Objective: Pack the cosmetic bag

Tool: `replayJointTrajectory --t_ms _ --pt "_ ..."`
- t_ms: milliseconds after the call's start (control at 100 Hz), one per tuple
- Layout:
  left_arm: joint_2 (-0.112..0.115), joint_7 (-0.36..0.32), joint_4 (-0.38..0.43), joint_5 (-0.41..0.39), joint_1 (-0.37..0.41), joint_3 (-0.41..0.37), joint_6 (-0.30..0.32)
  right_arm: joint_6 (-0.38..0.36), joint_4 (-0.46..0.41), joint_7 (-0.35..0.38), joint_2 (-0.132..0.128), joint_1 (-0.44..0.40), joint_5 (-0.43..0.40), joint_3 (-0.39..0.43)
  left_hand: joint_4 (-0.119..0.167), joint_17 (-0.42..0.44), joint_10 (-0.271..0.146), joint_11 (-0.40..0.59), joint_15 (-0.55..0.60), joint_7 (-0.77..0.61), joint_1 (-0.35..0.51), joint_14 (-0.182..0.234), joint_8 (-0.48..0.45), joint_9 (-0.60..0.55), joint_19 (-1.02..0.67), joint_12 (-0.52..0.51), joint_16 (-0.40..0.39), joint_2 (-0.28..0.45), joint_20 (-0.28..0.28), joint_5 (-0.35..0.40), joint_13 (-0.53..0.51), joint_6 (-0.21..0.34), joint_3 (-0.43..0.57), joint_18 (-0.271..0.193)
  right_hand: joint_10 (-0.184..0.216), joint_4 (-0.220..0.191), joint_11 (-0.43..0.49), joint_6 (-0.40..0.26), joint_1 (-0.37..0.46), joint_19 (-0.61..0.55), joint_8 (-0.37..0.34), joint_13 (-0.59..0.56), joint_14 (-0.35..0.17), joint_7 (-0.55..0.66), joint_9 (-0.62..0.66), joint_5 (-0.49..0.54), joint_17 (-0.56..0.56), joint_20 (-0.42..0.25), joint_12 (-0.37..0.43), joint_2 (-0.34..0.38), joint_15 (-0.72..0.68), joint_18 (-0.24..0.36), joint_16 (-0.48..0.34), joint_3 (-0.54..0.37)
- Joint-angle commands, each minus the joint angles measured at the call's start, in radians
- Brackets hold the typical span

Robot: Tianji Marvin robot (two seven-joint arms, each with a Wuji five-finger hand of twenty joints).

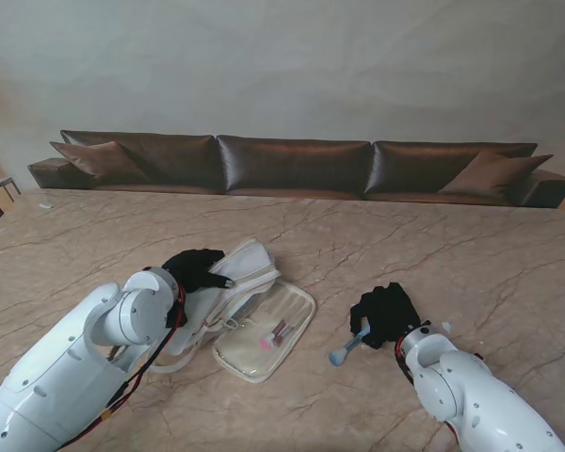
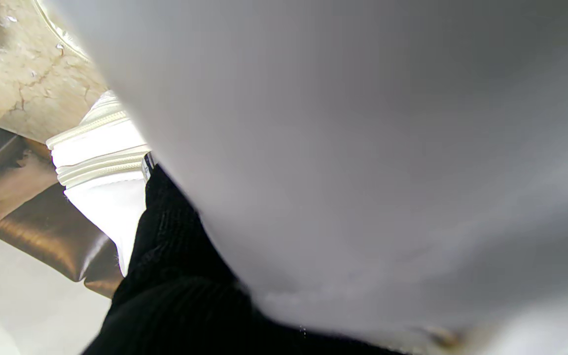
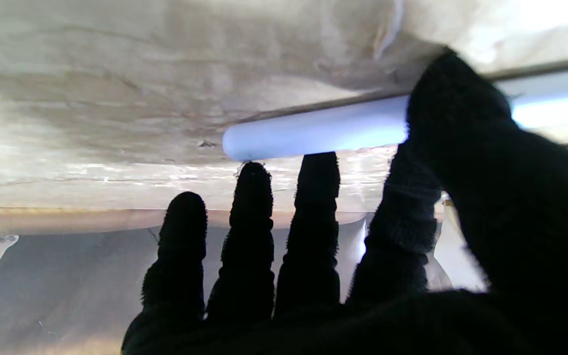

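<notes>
The white cosmetics bag (image 1: 228,299) lies open in the middle of the table. Its flat clear half (image 1: 266,331) is folded toward me, with small pink and red items (image 1: 275,333) in it. My left hand (image 1: 196,268), in a black glove, is shut on the bag's raised far flap. In the left wrist view the white fabric (image 2: 363,148) fills the picture beside the zipper (image 2: 99,165). My right hand (image 1: 386,315) is to the bag's right, thumb (image 3: 454,103) across a light blue makeup brush, fingertips (image 3: 318,167) touching it. The brush (image 1: 347,348) sticks out toward the bag.
The marble table (image 1: 433,254) stretches wide around both hands. A long brown sofa (image 1: 292,165) stands behind its far edge. A small pale speck (image 1: 445,327) lies just right of my right hand.
</notes>
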State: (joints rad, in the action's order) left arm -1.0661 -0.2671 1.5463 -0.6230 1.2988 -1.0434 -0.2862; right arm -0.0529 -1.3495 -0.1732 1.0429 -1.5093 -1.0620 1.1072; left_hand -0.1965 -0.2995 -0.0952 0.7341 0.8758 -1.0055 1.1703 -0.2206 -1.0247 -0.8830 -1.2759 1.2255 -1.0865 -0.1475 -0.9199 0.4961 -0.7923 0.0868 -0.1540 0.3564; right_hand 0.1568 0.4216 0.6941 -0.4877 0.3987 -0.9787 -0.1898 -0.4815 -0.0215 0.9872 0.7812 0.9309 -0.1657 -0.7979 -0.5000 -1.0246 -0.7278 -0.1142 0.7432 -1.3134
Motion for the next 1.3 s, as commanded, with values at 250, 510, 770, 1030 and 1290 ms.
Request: replayJointTrajectory --t_ms 250,510,770,1030,1290 --pt "-0.003 -0.007 -0.002 0.003 0.015 -0.002 0.002 -0.012 0.014 0.032 -0.006 -0.007 -0.026 -0.010 0.035 0.011 -0.045 0.028 -0.003 -0.086 0.121 0.021 -0.015 0.009 0.000 0.016 -0.008 0.075 -0.004 0.026 0.019 0.157 0.052 -0.014 0.006 -0.031 0.028 0.022 0.056 -0.025 0.030 -0.028 -0.019 0.077 0.090 0.080 -0.007 -0.003 -0.001 0.080 -0.018 0.002 0.014 0.017" --pt "-0.002 -0.009 0.000 0.003 0.018 -0.007 0.006 -0.055 0.012 0.084 -0.021 0.010 -0.064 -0.026 0.034 0.011 -0.045 0.028 -0.002 -0.085 0.121 0.020 -0.016 0.010 -0.001 0.016 -0.008 0.075 -0.004 0.025 0.018 0.157 0.052 -0.013 0.000 -0.124 0.042 -0.035 0.004 -0.026 -0.422 0.028 -0.025 -0.016 0.031 0.011 0.017 -0.012 -0.102 0.253 -0.018 0.037 0.022 -0.042" --pt "-0.003 -0.007 -0.001 0.002 0.018 -0.008 0.006 -0.073 -0.026 0.111 -0.019 0.001 -0.051 -0.008 0.034 0.011 -0.044 0.029 -0.002 -0.086 0.121 0.017 -0.016 0.007 -0.001 0.016 -0.008 0.073 -0.004 0.028 0.016 0.156 0.054 -0.010 0.008 -0.117 0.058 -0.024 -0.014 -0.021 -0.522 0.049 -0.035 -0.050 0.011 -0.010 0.032 -0.016 -0.127 0.283 -0.020 0.054 0.023 -0.052" --pt "-0.003 -0.007 -0.003 0.005 0.017 -0.007 0.006 -0.082 -0.077 0.119 -0.013 -0.021 -0.040 0.022 0.034 0.011 -0.044 0.029 -0.002 -0.086 0.121 0.017 -0.016 0.008 -0.001 0.016 -0.009 0.074 -0.005 0.027 0.017 0.154 0.055 -0.011 0.010 -0.102 0.059 -0.024 -0.001 -0.019 -0.564 0.054 -0.037 -0.062 0.006 -0.034 0.032 -0.016 -0.139 0.327 -0.021 0.058 0.021 -0.027" --pt "-0.002 -0.010 -0.003 0.006 0.015 -0.005 0.009 -0.085 -0.121 0.114 -0.003 -0.035 -0.004 0.038 0.034 0.011 -0.044 0.030 -0.002 -0.086 0.120 0.017 -0.016 0.006 -0.001 0.016 -0.009 0.074 -0.005 0.027 0.017 0.154 0.054 -0.011 0.011 -0.098 0.058 -0.022 0.003 -0.018 -0.576 0.051 -0.038 -0.069 0.011 -0.038 0.033 -0.016 -0.145 0.338 -0.020 0.057 0.020 -0.019"
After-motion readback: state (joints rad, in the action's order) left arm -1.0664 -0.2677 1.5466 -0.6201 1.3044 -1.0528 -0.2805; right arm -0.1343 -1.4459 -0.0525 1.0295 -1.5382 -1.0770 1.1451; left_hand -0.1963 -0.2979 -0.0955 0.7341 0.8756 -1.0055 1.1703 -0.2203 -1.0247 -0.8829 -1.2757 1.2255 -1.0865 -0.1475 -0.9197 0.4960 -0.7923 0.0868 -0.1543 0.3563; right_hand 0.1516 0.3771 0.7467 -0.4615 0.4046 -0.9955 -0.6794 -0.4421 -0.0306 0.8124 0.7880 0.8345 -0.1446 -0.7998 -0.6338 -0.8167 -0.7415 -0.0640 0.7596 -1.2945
